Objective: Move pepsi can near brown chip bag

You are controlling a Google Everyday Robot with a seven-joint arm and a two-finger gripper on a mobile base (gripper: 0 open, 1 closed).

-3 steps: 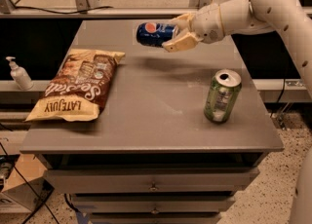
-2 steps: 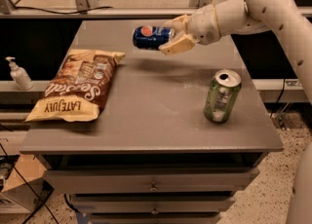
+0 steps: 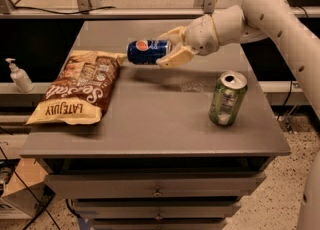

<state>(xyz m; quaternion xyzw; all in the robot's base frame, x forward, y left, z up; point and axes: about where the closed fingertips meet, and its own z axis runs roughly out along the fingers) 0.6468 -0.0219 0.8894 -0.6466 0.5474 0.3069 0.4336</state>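
1. gripper (image 3: 168,49) pinches the pepsi can (image 3: 145,52) by one end; can in air, long axis level, pointing away from the wrist.
2. brown chip bag (image 3: 75,88) lies just past the can's free end, lower, flat on table (image 3: 155,124).
3. Likely only lowering left.

Brown chip bag (image 3: 75,89): brand "LATE JULY" in dark caps on tan band at near end, reads upside down to cam. Above it big white script, looks like "Sea Salt", slanted w/ the bag; smaller print illegible

Pepsi can (image 3: 145,52): round red/white/blue Pepsi logo on blue side, facing cam; no wordmark legible. Can lies horizontal in gripper (image 3: 166,50), clamped at its right end, held above table's far half, just right of bag's far corner

Green can (image 3: 227,99): markings on side, unreadable

Pump bottle (image 3: 19,76), left shelf: no legible label
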